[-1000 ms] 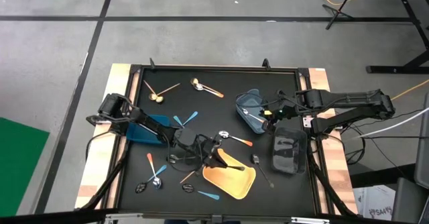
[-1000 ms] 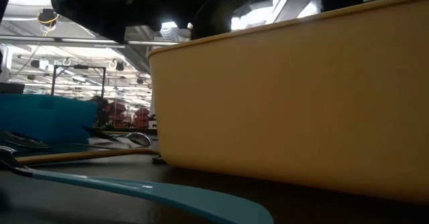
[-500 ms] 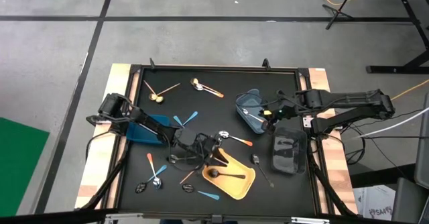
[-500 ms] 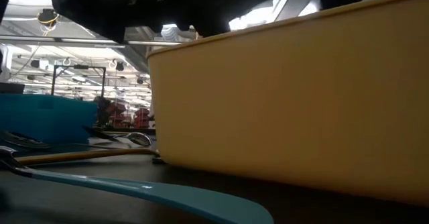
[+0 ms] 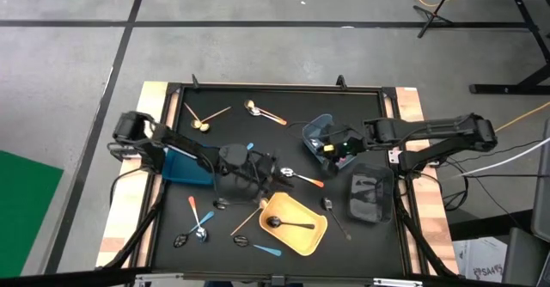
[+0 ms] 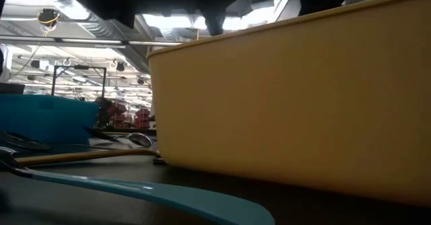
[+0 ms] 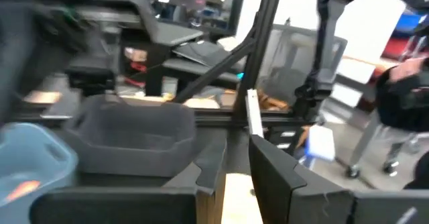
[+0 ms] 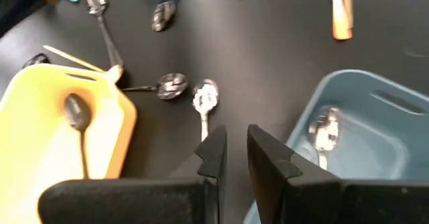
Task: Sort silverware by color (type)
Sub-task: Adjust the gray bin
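near the table's front edge, the yellow bin [image 5: 295,224] holds one black spoon [image 5: 287,224]. left gripper [image 5: 260,168] hovers above the table's middle, fingers slightly parted, grasping nothing. right gripper [image 5: 331,147] hangs over the blue bin [image 5: 320,132] beside the right edge, narrowly parted, empty.
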`<state>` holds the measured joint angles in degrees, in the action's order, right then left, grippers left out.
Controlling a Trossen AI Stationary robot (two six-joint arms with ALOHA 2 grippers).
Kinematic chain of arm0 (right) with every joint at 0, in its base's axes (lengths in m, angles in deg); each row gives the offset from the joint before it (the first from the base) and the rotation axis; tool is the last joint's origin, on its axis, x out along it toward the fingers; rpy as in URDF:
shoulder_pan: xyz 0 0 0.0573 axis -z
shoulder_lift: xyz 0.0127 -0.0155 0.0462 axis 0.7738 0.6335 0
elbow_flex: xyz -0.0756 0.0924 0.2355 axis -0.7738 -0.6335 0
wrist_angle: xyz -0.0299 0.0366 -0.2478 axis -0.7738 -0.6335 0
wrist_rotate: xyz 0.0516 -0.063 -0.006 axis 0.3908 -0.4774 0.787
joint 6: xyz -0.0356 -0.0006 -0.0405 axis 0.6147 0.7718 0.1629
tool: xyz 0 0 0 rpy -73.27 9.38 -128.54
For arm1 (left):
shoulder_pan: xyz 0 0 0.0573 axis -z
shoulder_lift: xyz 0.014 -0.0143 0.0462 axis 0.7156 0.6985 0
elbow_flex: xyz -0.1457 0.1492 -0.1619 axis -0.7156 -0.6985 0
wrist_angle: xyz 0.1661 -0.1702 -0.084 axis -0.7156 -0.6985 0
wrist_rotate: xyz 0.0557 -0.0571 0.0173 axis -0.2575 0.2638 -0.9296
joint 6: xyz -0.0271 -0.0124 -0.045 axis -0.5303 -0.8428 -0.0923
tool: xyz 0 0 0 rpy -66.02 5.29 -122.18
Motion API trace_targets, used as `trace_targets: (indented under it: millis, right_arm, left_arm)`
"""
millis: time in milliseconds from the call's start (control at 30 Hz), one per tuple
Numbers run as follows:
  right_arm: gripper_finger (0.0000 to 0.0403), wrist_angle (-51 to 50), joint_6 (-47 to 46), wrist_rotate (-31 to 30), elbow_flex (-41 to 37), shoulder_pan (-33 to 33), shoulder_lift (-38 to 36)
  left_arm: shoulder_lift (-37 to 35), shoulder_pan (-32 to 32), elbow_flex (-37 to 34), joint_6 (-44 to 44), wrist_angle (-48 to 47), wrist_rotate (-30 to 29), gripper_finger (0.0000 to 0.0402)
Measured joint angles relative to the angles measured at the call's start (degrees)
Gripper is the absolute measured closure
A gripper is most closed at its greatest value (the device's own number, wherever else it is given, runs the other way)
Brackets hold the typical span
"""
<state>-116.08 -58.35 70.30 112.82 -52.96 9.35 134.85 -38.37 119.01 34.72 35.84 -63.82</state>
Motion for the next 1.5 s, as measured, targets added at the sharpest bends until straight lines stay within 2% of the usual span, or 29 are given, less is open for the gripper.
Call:
trace_targets:
  millis: [167,300,467,700,967,1500]
  right_arm:
    - [0.0352,1.17,-0.03,2.91,0.0,-0.02,3.23]
    - [0.0352,3.12,-0.01,4.1,0.0,-0.02,6.18]
    - [0.0352,6.95,-0.03,6.01,0.02,-0.02,10.32]
    - [0.0352,10.11,-0.03,7.03,0.02,-0.02,16.1]
    - [0.0352,10.78,0.01,7.03,0.03,-0.02,21.98]
    - [0.0352,15.65,2.94,6.96,0.07,-0.02,29.91]
  left_arm:
    - [-7.82,-2.24,-0.02,5.89,-13.82,-2.03,0.0343]
    - [-14.78,-3.52,-0.02,9.26,-26.26,-6.45,0.0343]
    - [-23.49,-5.06,-0.02,9.81,-39.86,-12.16,0.0343]
    - [-34.19,-6.77,-0.02,9.59,-52.32,-18.79,0.0343]
    - [-40.79,-7.05,-0.02,9.53,-58.73,-23.13,0.0343]
    - [-40.4,-7.05,-0.02,9.44,-61.8,-23.17,0.0343]
